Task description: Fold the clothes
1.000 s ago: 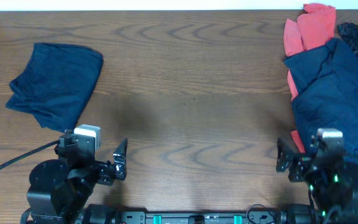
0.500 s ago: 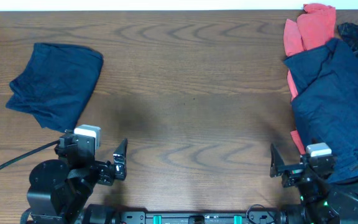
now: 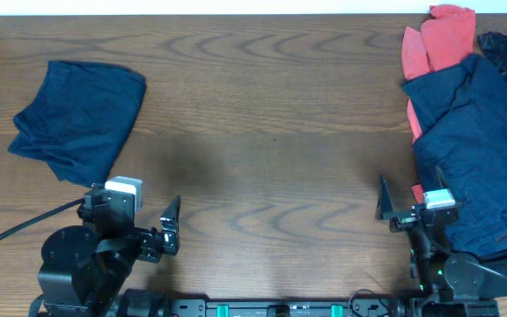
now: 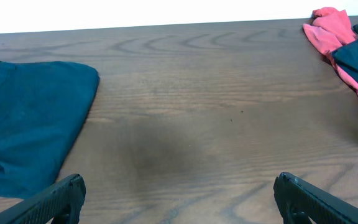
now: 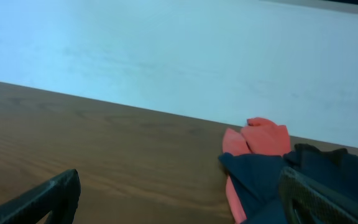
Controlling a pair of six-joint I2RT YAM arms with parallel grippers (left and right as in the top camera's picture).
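Black left gripper (image 4: 178,185): jaws wide apart, nothing held, fingers at the bottom corners of the left wrist view, above bare wood.
Right gripper (image 5: 179,186): jaws wide apart, nothing held; arm at lower right of the overhead view, just beside the near edge of the clothes pile. Can't tell if it touches the cloth.
Navy shorts (image 3: 77,119): folded bundle lying flat, upper left of the overhead view, apart from the left gripper.
Navy garment (image 3: 473,141): crumpled, right edge of the overhead view, lying over the red one.
Coral-red garment (image 3: 438,40): upper right corner, partly under the navy garment.
Table (image 3: 271,132): brown wood grain, bare between the shorts and the pile.
Cable (image 3: 16,231): black, lower left, runs to the camera mount on the left gripper.
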